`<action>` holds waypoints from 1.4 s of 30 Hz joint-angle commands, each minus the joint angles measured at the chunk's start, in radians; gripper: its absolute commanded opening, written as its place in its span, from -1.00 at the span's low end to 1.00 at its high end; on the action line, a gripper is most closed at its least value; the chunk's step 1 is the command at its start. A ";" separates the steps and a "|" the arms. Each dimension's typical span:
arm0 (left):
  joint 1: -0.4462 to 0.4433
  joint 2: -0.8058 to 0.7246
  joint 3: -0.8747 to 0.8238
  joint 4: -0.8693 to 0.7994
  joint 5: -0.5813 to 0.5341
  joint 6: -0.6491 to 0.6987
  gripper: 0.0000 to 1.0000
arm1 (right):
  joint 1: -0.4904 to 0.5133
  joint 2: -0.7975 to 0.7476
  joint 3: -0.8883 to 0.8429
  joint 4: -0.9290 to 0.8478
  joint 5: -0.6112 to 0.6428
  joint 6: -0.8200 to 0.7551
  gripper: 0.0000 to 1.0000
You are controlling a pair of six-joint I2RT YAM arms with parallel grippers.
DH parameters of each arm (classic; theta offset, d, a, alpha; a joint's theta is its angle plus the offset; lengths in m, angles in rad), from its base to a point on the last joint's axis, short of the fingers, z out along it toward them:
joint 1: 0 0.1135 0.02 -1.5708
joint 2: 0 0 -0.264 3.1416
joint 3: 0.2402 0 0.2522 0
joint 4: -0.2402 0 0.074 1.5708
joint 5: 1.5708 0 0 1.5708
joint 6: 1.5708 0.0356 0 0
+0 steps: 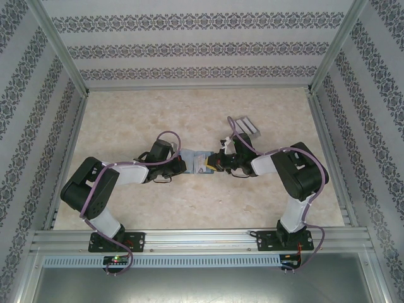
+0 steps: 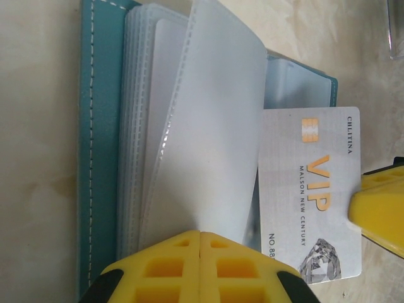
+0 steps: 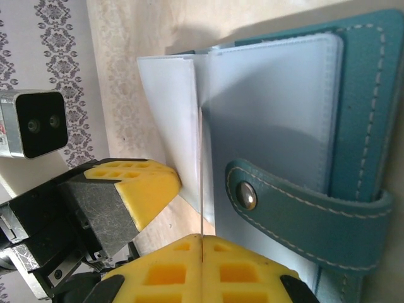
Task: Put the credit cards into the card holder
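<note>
Left wrist view — left jaws squeeze shut on a clear page (image 2: 208, 126) of the open blue card holder (image 2: 101, 158) — right jaws squeeze a grey card (image 2: 309, 189) beside that page.

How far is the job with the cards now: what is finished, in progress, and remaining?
Done: the card holder lies open. In hand: the left gripper is shut on a clear sleeve page, holding it raised; the right gripper is shut on a VIP card, its edge at that page, not clearly in a pocket yet. Left: seating this card, then the grey cards lying apart from the holder.
</note>
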 commanded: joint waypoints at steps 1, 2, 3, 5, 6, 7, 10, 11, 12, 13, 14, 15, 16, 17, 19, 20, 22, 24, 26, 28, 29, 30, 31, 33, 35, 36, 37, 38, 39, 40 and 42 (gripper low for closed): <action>0.015 0.003 -0.013 -0.053 -0.048 0.000 -1.00 | -0.005 0.025 0.026 0.045 -0.030 -0.023 -1.00; 0.016 0.001 -0.012 -0.052 -0.048 -0.002 -1.00 | -0.006 0.031 0.028 0.046 -0.032 -0.025 -1.00; 0.016 -0.001 -0.013 -0.052 -0.048 -0.003 -1.00 | -0.006 0.039 0.032 0.050 -0.038 -0.026 -1.00; 0.017 -0.008 -0.013 -0.050 -0.051 -0.006 -1.00 | -0.007 0.050 0.037 0.058 -0.044 -0.026 -1.00; 0.015 -0.011 -0.016 -0.051 -0.054 -0.005 -1.00 | -0.007 0.057 0.038 0.057 -0.044 -0.029 -1.00; 0.016 -0.015 -0.017 -0.051 -0.056 -0.005 -1.00 | -0.006 0.063 0.043 0.056 -0.046 -0.031 -1.00; 0.016 -0.016 -0.018 -0.054 -0.060 -0.003 -1.00 | -0.009 0.093 0.056 0.068 -0.060 -0.032 -1.00; 0.017 -0.015 -0.018 -0.053 -0.060 -0.004 -1.00 | -0.009 0.101 0.058 0.075 -0.064 -0.030 -1.00; 0.016 -0.015 -0.018 -0.054 -0.058 -0.003 -1.00 | -0.009 0.107 0.060 0.080 -0.067 -0.030 -1.00; 0.017 -0.015 -0.016 -0.054 -0.058 -0.006 -1.00 | -0.009 0.109 0.063 0.082 -0.070 -0.033 -1.00; 0.016 -0.018 -0.014 -0.061 -0.052 -0.012 -1.00 | -0.009 0.112 0.066 0.078 -0.070 -0.042 -1.00; 0.019 -0.022 -0.009 -0.070 -0.040 -0.020 -1.00 | -0.009 0.112 0.069 0.074 -0.071 -0.047 -1.00; 0.022 -0.033 -0.005 -0.076 -0.025 -0.028 -1.00 | -0.010 0.115 0.072 0.073 -0.074 -0.053 -1.00; 0.022 -0.051 -0.001 -0.091 -0.020 -0.041 -0.92 | -0.010 0.119 0.076 0.068 -0.077 -0.059 -1.00; 0.022 -0.082 0.021 -0.145 -0.025 -0.054 -0.80 | -0.013 0.132 0.086 0.063 -0.085 -0.061 -1.00; 0.024 -0.096 0.038 -0.183 -0.025 -0.052 -0.78 | -0.015 0.142 0.092 0.063 -0.088 -0.061 -1.00; 0.024 -0.115 0.071 -0.253 -0.036 -0.044 -0.77 | -0.015 0.160 0.102 0.064 -0.098 -0.059 -1.00; 0.031 -0.138 0.094 -0.293 -0.041 -0.028 -0.66 | -0.015 0.176 0.113 0.064 -0.106 -0.056 -1.00; 0.041 -0.150 0.111 -0.327 -0.057 -0.011 -0.51 | -0.015 0.186 0.121 0.065 -0.114 -0.052 -1.00; 0.052 -0.141 0.136 -0.369 -0.086 0.015 -0.48 | -0.013 0.191 0.123 0.065 -0.116 -0.052 -1.00; 0.057 -0.127 0.147 -0.389 -0.107 0.027 -0.48 | -0.012 0.191 0.126 0.065 -0.119 -0.054 -1.00; 0.063 -0.111 0.153 -0.399 -0.124 0.036 -0.48 | -0.012 0.192 0.127 0.064 -0.121 -0.054 -1.00; 0.068 -0.092 0.156 -0.403 -0.134 0.040 -0.49 | -0.012 0.192 0.130 0.064 -0.123 -0.055 -1.00; 0.083 -0.048 0.163 -0.404 -0.154 0.048 -0.50 | -0.012 0.192 0.134 0.061 -0.127 -0.056 -1.00; 0.090 -0.007 0.177 -0.408 -0.167 0.064 -0.51 | -0.011 0.194 0.139 0.057 -0.133 -0.059 -1.00; 0.089 0.014 0.188 -0.415 -0.172 0.073 -0.50 | -0.012 0.194 0.141 0.057 -0.136 -0.058 -1.00; 0.090 0.028 0.197 -0.421 -0.171 0.079 -0.51 | -0.012 0.194 0.143 0.054 -0.138 -0.059 -1.00; 0.090 0.040 0.203 -0.418 -0.165 0.087 -0.51 | -0.012 0.194 0.146 0.052 -0.141 -0.061 -1.00; 0.090 0.048 0.203 -0.408 -0.160 0.091 -0.48 | -0.012 0.195 0.149 0.051 -0.143 -0.062 -1.00; 0.089 0.054 0.201 -0.402 -0.164 0.095 -0.44 | -0.011 0.196 0.154 0.047 -0.148 -0.063 -1.00; 0.090 0.062 0.202 -0.407 -0.181 0.106 -0.42 | -0.011 0.204 0.172 0.038 -0.164 -0.068 -1.00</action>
